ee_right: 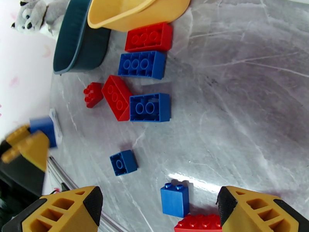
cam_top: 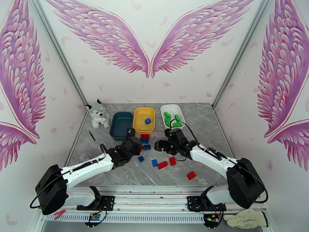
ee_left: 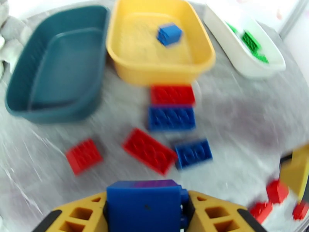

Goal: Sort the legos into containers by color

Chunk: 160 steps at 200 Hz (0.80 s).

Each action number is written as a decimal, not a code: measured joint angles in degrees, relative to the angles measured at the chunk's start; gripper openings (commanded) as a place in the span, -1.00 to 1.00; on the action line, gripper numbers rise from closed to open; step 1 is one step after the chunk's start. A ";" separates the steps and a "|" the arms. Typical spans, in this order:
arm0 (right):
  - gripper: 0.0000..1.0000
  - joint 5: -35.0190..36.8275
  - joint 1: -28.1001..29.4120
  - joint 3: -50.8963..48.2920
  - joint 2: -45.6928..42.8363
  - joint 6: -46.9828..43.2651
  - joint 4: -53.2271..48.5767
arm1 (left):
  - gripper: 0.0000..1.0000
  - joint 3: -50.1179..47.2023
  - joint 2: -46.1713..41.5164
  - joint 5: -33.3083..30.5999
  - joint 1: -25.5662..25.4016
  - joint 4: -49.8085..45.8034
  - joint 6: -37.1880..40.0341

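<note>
Legos (cam_top: 162, 164) lie loose at 6 o'clock of the yellow tray (ee_left: 154, 72). The left gripper (ee_left: 146, 215), clamped on a blue brick (ee_left: 143, 196), might drop it short. The right gripper (ee_right: 160, 205), jaws wide, could pinch the small blue brick (ee_right: 175, 198) and red brick (ee_right: 197, 224) together.

Left arm (cam_top: 83, 167) and right arm (cam_top: 210, 154): white links, black joints, black cables, green lights; yellow ribbed fingers (ee_right: 65, 211), black pads (ee_right: 94, 201).
</note>
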 measured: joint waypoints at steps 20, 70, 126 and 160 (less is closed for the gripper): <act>0.72 -0.55 0.17 0.17 1.31 -0.26 0.22 | -0.01 6.75 4.37 2.84 3.69 0.52 2.97; 0.76 -1.95 0.46 1.11 1.68 -1.77 2.27 | -0.01 25.97 22.51 9.55 10.97 0.61 7.37; 0.99 -2.14 0.70 1.25 1.68 -2.38 2.73 | 0.61 41.07 36.70 13.20 13.75 -1.05 9.07; 0.98 -0.55 0.72 1.25 1.05 -2.82 2.47 | 0.71 40.59 36.00 12.92 13.77 -1.36 8.61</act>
